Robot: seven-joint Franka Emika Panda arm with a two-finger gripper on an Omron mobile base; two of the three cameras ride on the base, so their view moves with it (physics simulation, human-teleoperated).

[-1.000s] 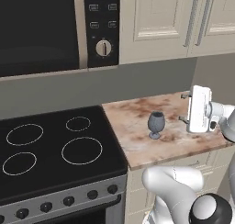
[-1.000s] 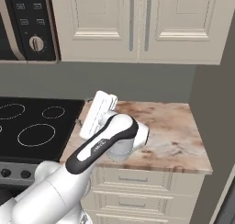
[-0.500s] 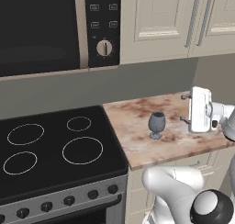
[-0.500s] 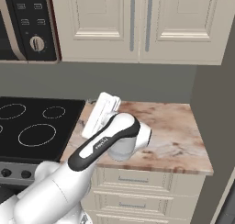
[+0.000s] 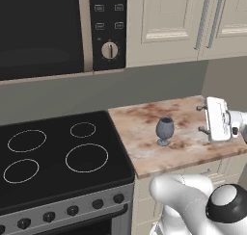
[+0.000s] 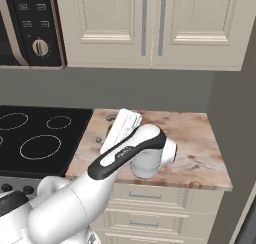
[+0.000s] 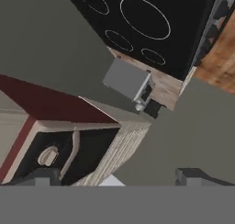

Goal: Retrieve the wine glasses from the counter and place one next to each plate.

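Goblet (image 5: 164, 130) is standing upright on the counter (image 5: 144, 147), roughly mid-slab, a bit nearer the stovetop (image 5: 58, 157) side than the far right edge. Nothing is touching it; bare stone is showing all round its foot.

Gripper (image 5: 200, 118) is hovering over the right end of the counter, well to the right of the goblet and apart from it. From the left cam its two dark fingertips (image 5: 199, 108) are poking out leftward toward the goblet, one above the other, w/ a wide gap between them: jaws are standing spread right out and gripping nothing.

From the right cam the arm's white wrist is lying across the counter (image 6: 200, 153) and the flat hand is tilting up toward the back wall; the goblet is hidden behind the arm there.

Hand cam is rolled hard over: stovetop (image 7: 151, 21) w/ its ring marks is sitting at the top, grey wall running diagonally, and the two dark tips (image 7: 195, 176) are peeking up at the bottom, far apart, nothing between them.

Microwave (image 5: 53, 27) is hanging above the stovetop, its dial (image 5: 110, 50) on the right panel. Cream cabinets (image 5: 193, 22) are sitting above the counter, drawers (image 6: 165, 198) below
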